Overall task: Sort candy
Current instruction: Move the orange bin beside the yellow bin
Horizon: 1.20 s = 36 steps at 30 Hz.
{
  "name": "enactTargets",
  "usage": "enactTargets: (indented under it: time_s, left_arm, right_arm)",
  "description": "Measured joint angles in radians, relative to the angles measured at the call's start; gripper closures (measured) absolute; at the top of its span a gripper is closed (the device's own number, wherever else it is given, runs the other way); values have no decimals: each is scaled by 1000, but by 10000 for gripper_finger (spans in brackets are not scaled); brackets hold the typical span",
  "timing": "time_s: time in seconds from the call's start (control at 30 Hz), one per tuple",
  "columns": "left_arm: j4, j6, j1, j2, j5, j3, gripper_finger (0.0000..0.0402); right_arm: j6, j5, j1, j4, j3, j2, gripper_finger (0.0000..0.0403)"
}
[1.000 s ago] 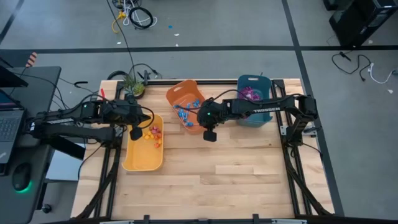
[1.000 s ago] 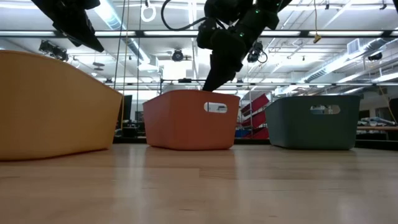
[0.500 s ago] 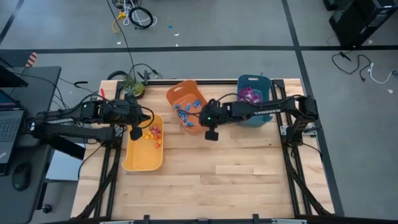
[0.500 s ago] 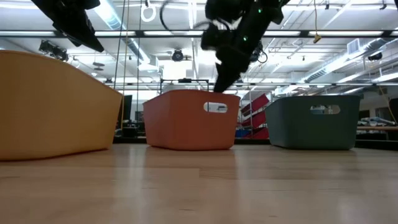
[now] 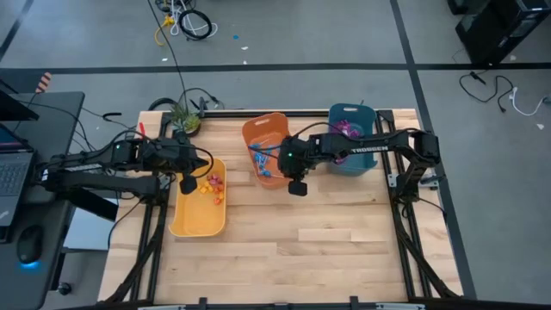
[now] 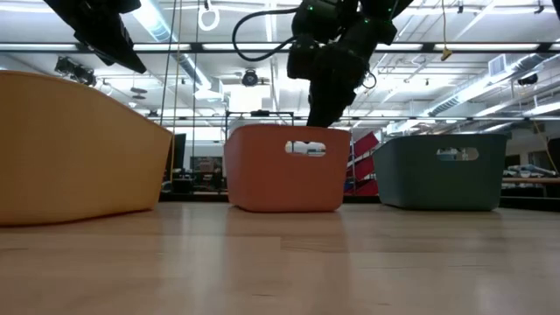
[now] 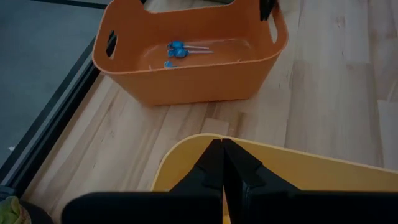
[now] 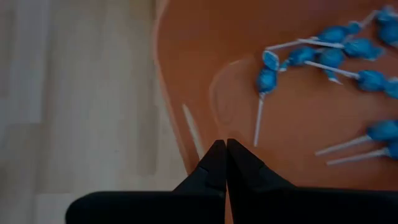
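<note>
Blue lollipops (image 8: 323, 56) lie in the orange bin (image 5: 258, 129), which stands at the table's far middle. Purple packets (image 5: 347, 131) lie in the teal bin (image 5: 366, 164) to its right. Small orange and red pieces (image 5: 209, 185) lie in the yellow bin (image 5: 194, 220) at the left. My right gripper (image 5: 297, 185) is shut and slants down at the orange bin's near wall. In the low view (image 6: 325, 114) it goes down behind that bin's rim. My left gripper (image 7: 222, 146) is shut and hangs above the yellow bin's far rim (image 7: 205, 140), touching nothing. My right gripper is shut, with its fingertips (image 8: 214, 155) at the inner face of the orange bin's near wall (image 8: 186, 134), just below the rim. The fingers slant down from the table's right side. The bin stands flat on the table.
A small plant (image 5: 182, 116) stands at the table's far left corner. Black frame rails (image 5: 405, 232) run along the table's sides. The near half of the wooden table (image 5: 293, 241) is bare. A laptop (image 5: 13, 172) sits off the table at the left.
The orange bin has turned about on the table and slid a little toward the right edge; its left end has swung in toward the middle. My right gripper has gone a little to the right with it and tipped further down. It has stayed shut.
</note>
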Motion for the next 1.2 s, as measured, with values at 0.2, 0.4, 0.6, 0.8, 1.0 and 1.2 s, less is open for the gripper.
enactTargets:
  time_s: [0.2, 0.4, 0.6, 0.8, 1.0, 1.2]
  left_arm:
    - [0, 0, 0, 0, 0, 0, 401]
    - [0, 0, 0, 0, 0, 0, 401]
    - [0, 0, 0, 0, 0, 0, 401]
    - [0, 0, 0, 0, 0, 0, 401]
    - [0, 0, 0, 0, 0, 0, 401]
    - [0, 0, 0, 0, 0, 0, 401]
  right_arm:
    - [17, -66, 17, 10, 0, 0, 403]
    - [35, -107, 40, 28, 0, 1, 403]
    - [62, -123, 74, 66, 0, 1, 403]
    - [107, -123, 110, 71, 0, 1, 403]
    - [146, -123, 145, 71, 0, 1, 403]
    - [191, -137, 180, 71, 0, 1, 403]
